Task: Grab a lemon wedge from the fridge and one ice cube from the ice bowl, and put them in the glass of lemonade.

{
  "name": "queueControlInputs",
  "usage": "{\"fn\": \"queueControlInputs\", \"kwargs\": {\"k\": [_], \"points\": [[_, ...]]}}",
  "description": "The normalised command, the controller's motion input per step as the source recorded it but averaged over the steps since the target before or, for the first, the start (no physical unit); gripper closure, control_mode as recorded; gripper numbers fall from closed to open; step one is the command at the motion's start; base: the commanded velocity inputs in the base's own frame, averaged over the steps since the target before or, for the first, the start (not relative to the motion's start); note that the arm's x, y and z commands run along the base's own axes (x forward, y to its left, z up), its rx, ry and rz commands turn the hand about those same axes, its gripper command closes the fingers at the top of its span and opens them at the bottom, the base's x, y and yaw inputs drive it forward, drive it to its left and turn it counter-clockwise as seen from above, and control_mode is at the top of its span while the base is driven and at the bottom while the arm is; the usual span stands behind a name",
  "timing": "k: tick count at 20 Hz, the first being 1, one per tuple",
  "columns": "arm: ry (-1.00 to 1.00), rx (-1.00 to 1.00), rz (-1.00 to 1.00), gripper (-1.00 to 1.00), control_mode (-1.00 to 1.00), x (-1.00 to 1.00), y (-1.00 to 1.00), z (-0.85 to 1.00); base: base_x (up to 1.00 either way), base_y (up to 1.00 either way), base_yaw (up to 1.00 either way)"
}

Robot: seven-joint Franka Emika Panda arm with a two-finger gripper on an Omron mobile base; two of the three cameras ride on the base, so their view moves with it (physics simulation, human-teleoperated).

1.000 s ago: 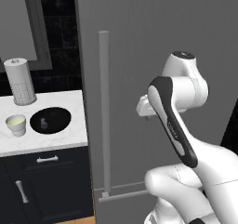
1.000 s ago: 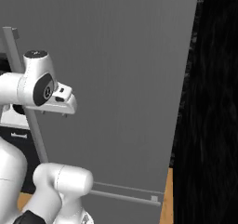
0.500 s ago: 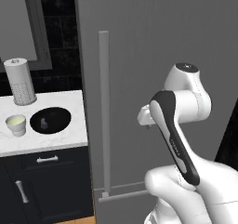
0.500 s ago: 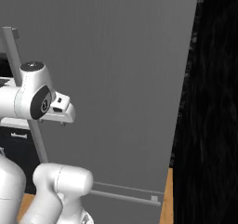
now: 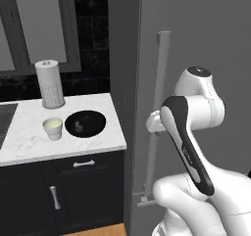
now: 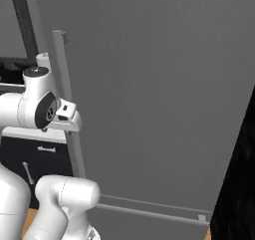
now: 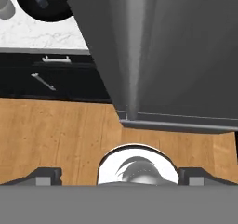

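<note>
- Hand [image 7: 119, 180] looks down along the front of the fridge, its two dark fingertips [image 7: 44, 175] set far apart at the bottom corners of the hand view, with nothing between them and nothing touched.
- In the left base view the hand [image 5: 155, 124] sits just beside the fridge handle [image 5: 156, 112], at about its mid height; whether it touches the bar I cannot tell.
- Fridge [image 5: 196, 39] stands shut, a tall matte grey unit at the right end of the worktop [image 5: 29, 139]; its long axis is upright, and its door faces the robot.
- The handle is a long vertical grey bar, standing off the door on a bracket at its foot; in the right base view the handle [image 6: 67, 99] runs up behind the white arm.
- Glass of lemonade [image 5: 53, 129] stands upright on the white marbled worktop, mouth up, with pale yellow-green liquid inside.
- Ice bowl [image 5: 85, 123] lies just to the right of the glass, close beside it, a wide round black bowl with a small pale piece in it.
- A tall grey-white perforated cylinder [image 5: 49, 83] stands upright behind the glass, near the dark wall.
- Dark navy cabinets [image 5: 73, 191] with pale bar handles fill the space under the worktop, hard against the fridge's left side.
- In the hand view, wooden floor [image 7: 56, 135] shows below the fridge door's bottom edge.
- The lemon wedge cannot be made out; the door is closed.
</note>
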Motion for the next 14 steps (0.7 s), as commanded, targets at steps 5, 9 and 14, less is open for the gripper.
{"fn": "queueControlInputs", "kwargs": {"k": [5,9,14], "points": [[0.00,0.00,0.00,-1.00,1.00,0.00,0.00,0.00,0.00,0.42,-0.25],[0.00,0.00,0.00,-1.00,1.00,0.00,0.00,0.00,-0.11,0.01,-0.33],[0.00,0.00,0.00,-1.00,1.00,0.00,0.00,0.00,-0.11,0.07,-0.38]]}}
